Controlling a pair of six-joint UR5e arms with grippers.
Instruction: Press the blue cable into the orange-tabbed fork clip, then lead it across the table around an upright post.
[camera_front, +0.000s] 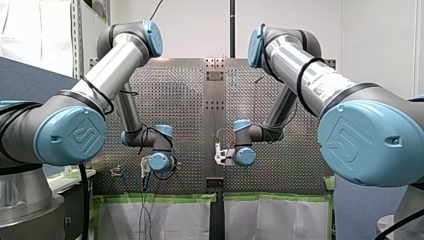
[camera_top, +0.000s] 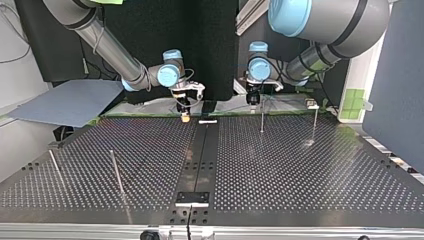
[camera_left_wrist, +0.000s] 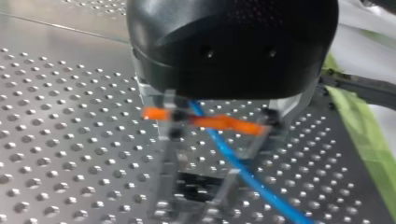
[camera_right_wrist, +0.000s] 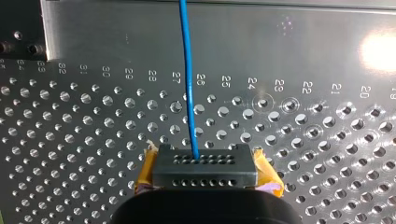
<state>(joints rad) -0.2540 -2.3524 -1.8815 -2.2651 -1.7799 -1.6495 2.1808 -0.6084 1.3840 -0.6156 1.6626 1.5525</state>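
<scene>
The thin blue cable (camera_right_wrist: 187, 84) is held pinched between the yellow-padded fingers of the right arm's gripper (camera_right_wrist: 204, 164), from which it runs straight ahead over the perforated metal table (camera_top: 300, 175). In the left wrist view the cable is seen crossing the orange-tabbed fork clip (camera_left_wrist: 219, 122) directly under the black left gripper (camera_top: 253, 101) (whether that pincer is open or closed cannot be told). The pressing-in is judged to be under way but cannot be confirmed as done. The leading across the table is not yet begun: no cable is seen around the slim upright metal post (camera_top: 262, 120) nearby.
</scene>
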